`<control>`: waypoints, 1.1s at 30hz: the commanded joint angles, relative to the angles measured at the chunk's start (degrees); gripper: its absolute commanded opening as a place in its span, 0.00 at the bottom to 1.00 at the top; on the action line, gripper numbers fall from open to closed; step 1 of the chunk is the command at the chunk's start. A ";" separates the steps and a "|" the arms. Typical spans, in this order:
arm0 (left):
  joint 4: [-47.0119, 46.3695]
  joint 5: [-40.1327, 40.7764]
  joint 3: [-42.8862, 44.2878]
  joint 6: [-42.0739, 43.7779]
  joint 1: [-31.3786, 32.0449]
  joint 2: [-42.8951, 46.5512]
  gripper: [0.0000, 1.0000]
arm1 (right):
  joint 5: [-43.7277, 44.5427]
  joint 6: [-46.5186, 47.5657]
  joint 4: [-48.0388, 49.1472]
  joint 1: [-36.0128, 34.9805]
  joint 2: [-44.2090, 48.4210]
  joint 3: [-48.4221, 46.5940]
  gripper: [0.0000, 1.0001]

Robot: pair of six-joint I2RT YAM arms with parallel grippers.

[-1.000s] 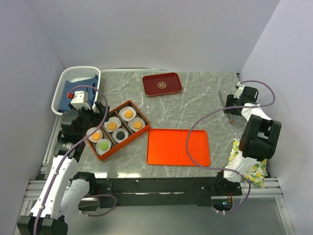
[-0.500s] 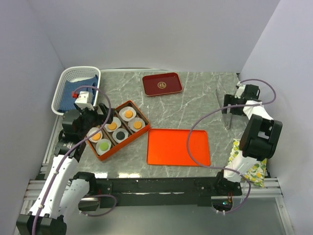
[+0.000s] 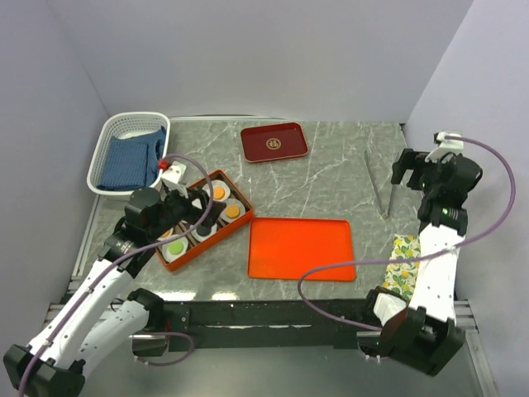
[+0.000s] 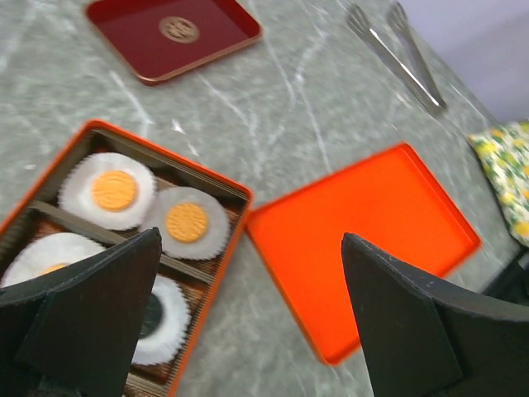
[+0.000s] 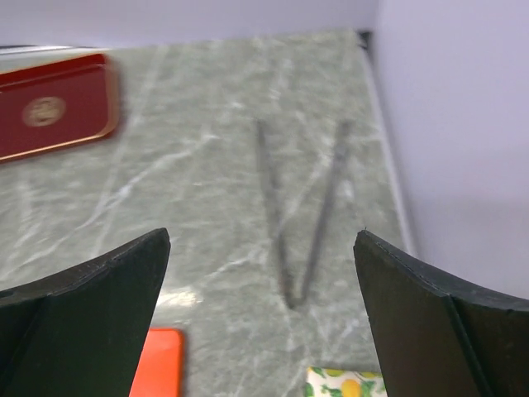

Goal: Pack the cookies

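We list the cookies (image 4: 114, 189) seated in white paper cups (image 4: 73, 186) inside the divided orange box (image 3: 216, 243) on the left of the marble table (image 3: 347, 165): two orange ones and a black one show in the left wrist view and a green one (image 3: 174, 246) in the top view, the others partly hidden by the arm. The left gripper (image 4: 248, 331) hovers over the box, fingers spread with nothing between them, and the right gripper (image 5: 264, 331), likewise spread and empty, hangs above the metal tongs (image 5: 306, 215) near the table's right edge. Also present: a shallow orange tray (image 3: 302, 248) just beside the box, a dark red tray (image 3: 274, 142), a white basket (image 3: 136, 117) holding blue cloth (image 3: 128, 157), and a lemon-print pouch (image 3: 402, 265).
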State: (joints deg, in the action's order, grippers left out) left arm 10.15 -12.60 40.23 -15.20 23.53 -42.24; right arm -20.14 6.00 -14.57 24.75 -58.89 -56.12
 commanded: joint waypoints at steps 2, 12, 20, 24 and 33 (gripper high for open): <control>5.48 4.07 4.16 -0.44 9.59 -2.14 0.96 | -15.60 2.07 0.33 1.09 6.15 5.13 1.00; 0.95 14.10 2.84 13.69 40.70 -20.76 0.96 | -36.63 4.29 0.15 1.09 7.13 9.27 1.00; -0.49 6.36 13.02 27.32 43.71 -44.58 0.88 | -36.11 4.90 -1.96 1.09 5.37 7.87 1.00; -0.48 4.61 17.86 28.47 43.71 -52.14 0.77 | -35.50 4.90 -2.04 1.09 5.11 7.60 1.00; -2.24 3.11 17.52 25.49 45.29 -52.96 0.72 | -35.41 4.81 -2.75 1.09 4.23 7.08 1.00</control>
State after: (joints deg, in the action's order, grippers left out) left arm 10.22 -6.92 57.01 10.41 67.16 -97.47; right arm -54.98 10.17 -17.72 25.54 -54.35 -46.87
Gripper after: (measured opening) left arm 0.715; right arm 0.997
